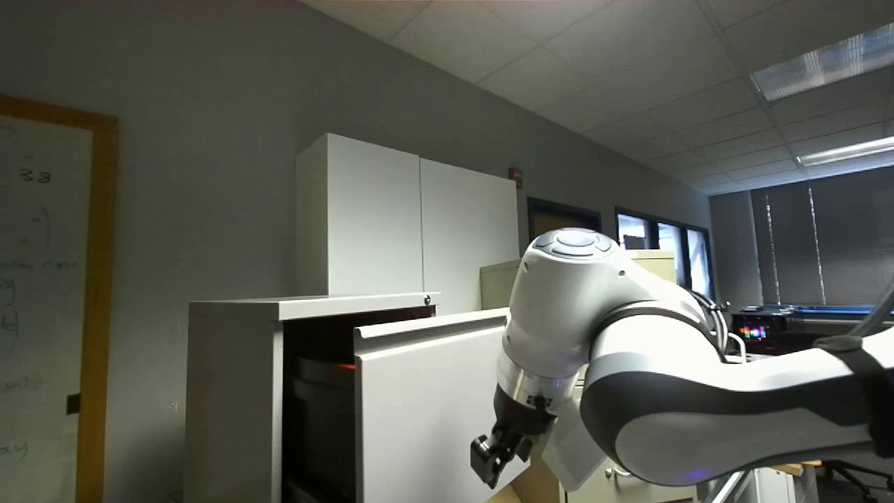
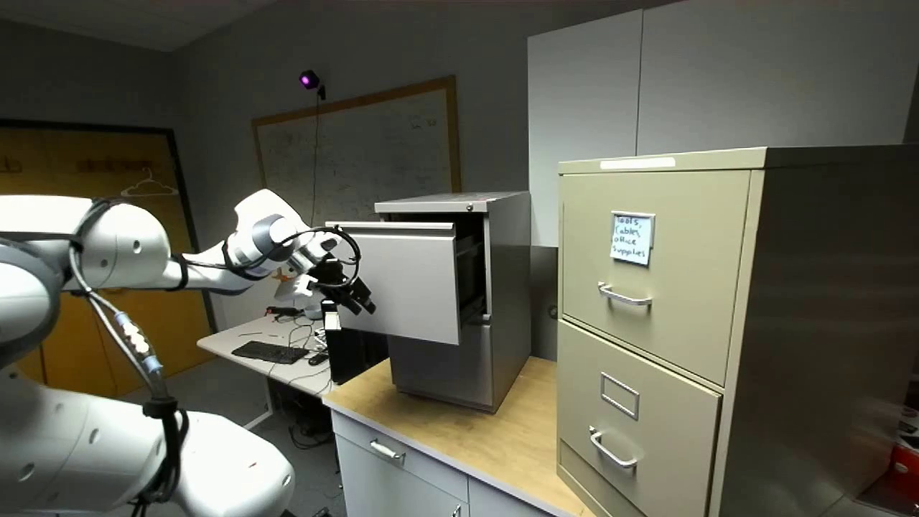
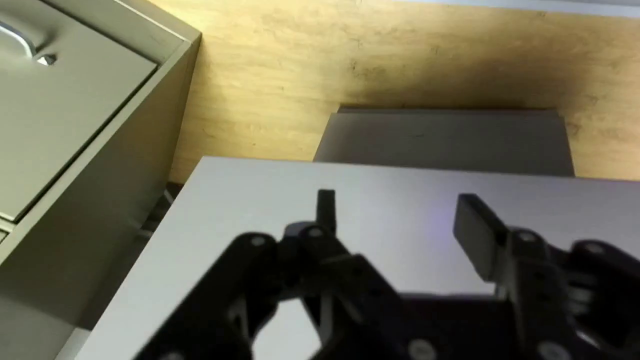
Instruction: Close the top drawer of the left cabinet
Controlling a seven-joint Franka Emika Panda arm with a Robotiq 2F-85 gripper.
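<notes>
The left cabinet is a light-grey metal cabinet with a flat top, seen in both exterior views (image 1: 230,391) (image 2: 510,301). Its top drawer (image 1: 426,419) is pulled well out, with a dark gap between its flat front and the cabinet body. The drawer front also shows in an exterior view (image 2: 413,280) and fills much of the wrist view (image 3: 225,200). My gripper (image 1: 489,461) is in front of the drawer front, tilted downward, and also shows in an exterior view (image 2: 364,300). In the wrist view its fingers (image 3: 397,197) are spread and empty. Contact with the drawer cannot be told.
A beige filing cabinet (image 2: 660,345) with handles stands beside the left cabinet and shows in the wrist view (image 3: 95,145). Both stand on a wooden countertop (image 2: 517,424). A tall white two-door cabinet (image 1: 377,223) is behind. A desk (image 2: 222,345) with a keyboard stands beyond.
</notes>
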